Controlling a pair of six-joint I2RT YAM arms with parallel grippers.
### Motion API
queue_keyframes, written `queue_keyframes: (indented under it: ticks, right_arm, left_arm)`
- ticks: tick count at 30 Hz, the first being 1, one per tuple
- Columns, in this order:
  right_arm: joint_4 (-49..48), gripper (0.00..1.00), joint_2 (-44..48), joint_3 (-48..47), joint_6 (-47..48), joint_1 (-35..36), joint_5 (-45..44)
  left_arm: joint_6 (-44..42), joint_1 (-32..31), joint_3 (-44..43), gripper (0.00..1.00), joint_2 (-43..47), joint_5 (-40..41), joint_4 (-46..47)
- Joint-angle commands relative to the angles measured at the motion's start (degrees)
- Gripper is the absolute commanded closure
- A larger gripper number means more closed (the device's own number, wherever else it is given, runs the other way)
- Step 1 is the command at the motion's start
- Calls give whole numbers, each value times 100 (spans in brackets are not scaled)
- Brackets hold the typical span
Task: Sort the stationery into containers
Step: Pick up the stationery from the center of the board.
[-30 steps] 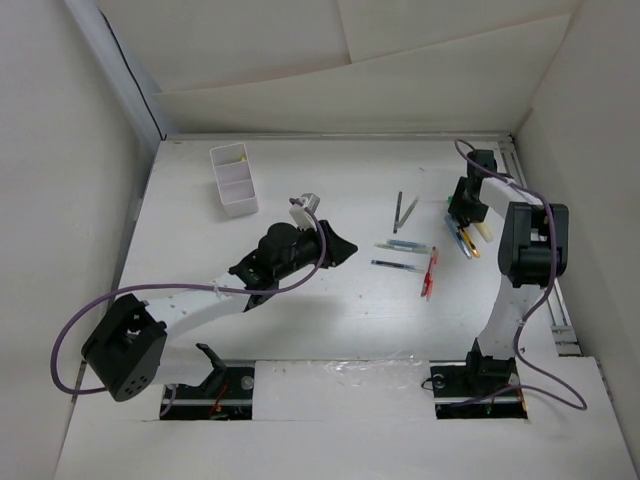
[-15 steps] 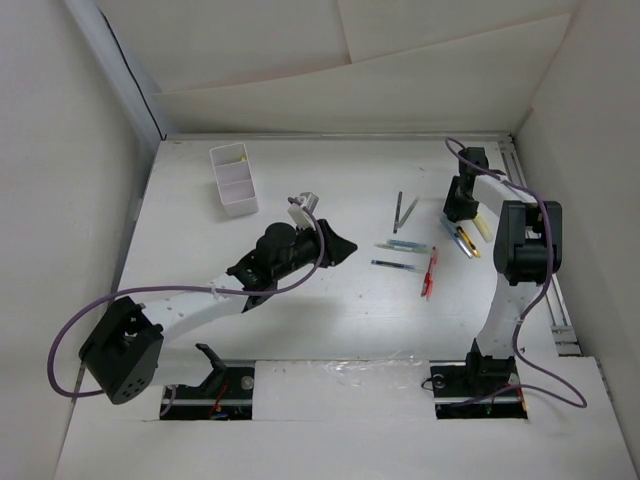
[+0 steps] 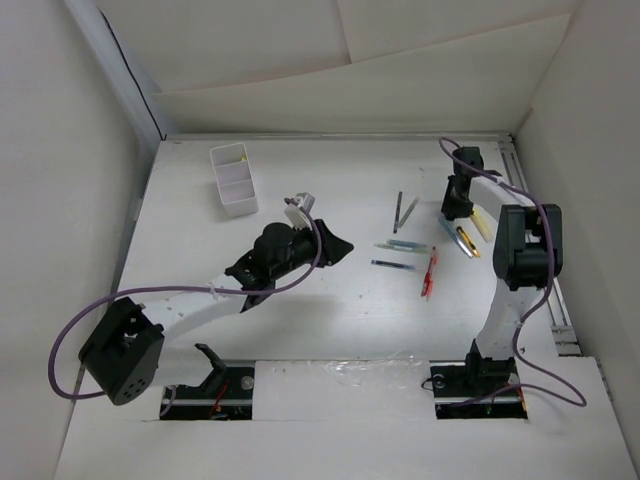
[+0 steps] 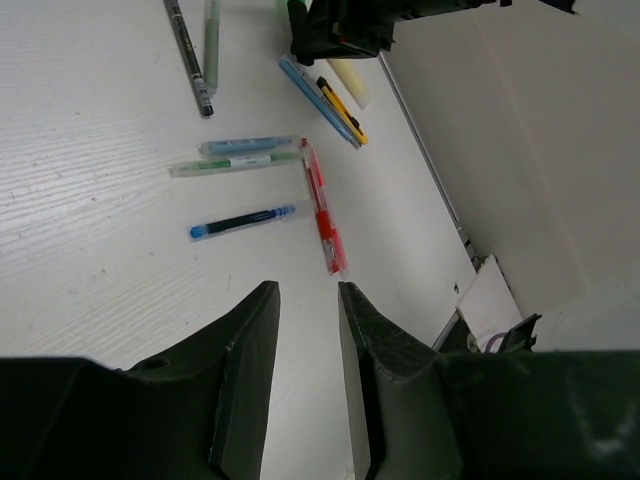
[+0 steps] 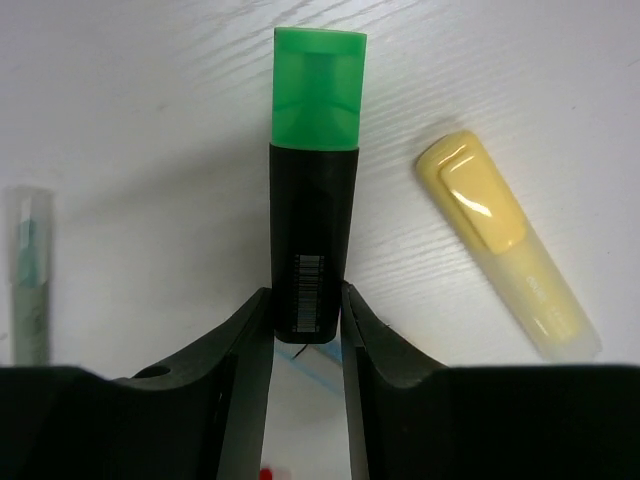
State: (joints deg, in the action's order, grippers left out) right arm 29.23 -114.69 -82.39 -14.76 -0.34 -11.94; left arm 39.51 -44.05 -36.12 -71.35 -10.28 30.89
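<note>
I was at the pick-up step of the sort, working the right arm. On its wrist camera the right gripper had its jaws pressed against both sides of a black-barrelled highlighter with a green cap. I took that as a grip, and the highlighter was already held up off the white table. A pale yellow highlighter lay just beside it, apart from the jaws.

The left gripper hung over the middle of the table. Its jaws stood a narrow gap apart and held nothing. Its camera looked out on the loose pens, including a red pen and a dark blue pen.

The white translucent three-compartment box sat at the far left, well apart from the right gripper. It had one small yellow piece in its far compartment. The other two compartments looked empty to me.

My judgement was that most of the task remained. The next move called for keeping the lift straight, so the barrel would not pivot in the jaws or knock the yellow highlighter. After that came a long carry across the table, past the left arm, to a free compartment.
</note>
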Motion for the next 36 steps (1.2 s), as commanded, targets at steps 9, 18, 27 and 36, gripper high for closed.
queue_keyframes:
  ticks: [9,18,27,36]
  right_arm:
    - [-882,100,2178,1039,-35,1236,454]
    - [-1947,100,3181,2525,-158,2142,1932]
    - [-2317,100,3454,2825,-158,2907,2319]
    - [-2370,100,3454,2711,-106,3277,2443]
  left_arm:
    - [127,204,-421,69,43,26,-302]
    - [242,520,-1160,54,-352,26,-751]
    - [84,521,-1889,57,-1153,492,-1270]
    - [-31,521,-2224,61,-1663,562,-1368]
